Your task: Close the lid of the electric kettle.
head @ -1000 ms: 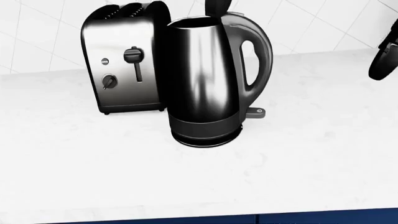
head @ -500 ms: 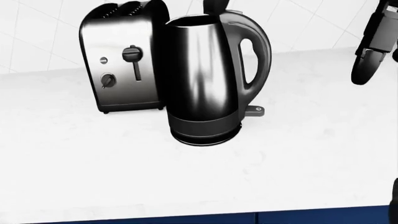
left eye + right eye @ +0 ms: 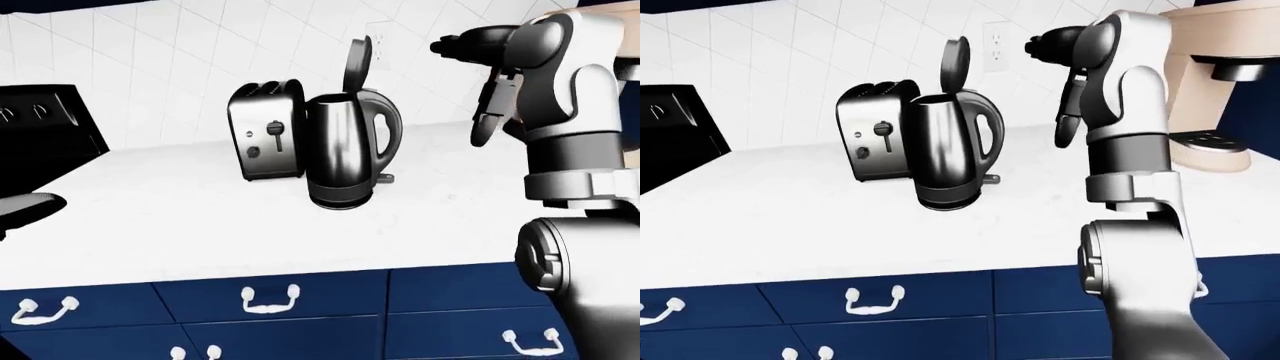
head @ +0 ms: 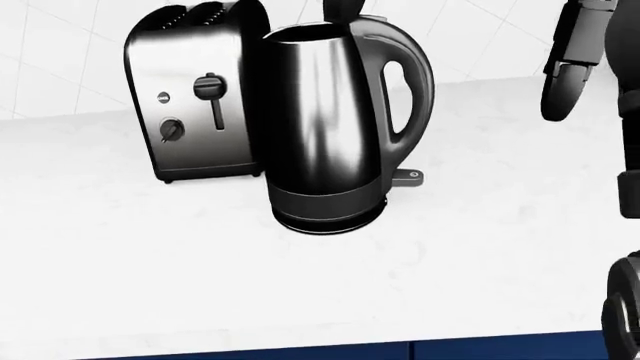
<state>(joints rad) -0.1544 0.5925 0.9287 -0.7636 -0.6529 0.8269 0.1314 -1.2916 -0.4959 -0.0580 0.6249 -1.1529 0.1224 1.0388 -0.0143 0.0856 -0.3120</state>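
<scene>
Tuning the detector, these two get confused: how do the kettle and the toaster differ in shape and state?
The kettle is a tapered round body with a loop handle on its right in the left-eye view; the toaster is a boxy slab with a lever and a dial. The kettle stands taller, and its lid is raised upright, while the toaster has only open slots on top. Both are shiny metal with black trim and stand side by side on the white counter.

Chrome-and-black kettle (image 3: 342, 154) and toaster (image 3: 266, 139) sit on a white counter (image 3: 200, 225) — white tiled wall (image 3: 180, 67), navy drawers (image 3: 290, 315) with white handles.
</scene>
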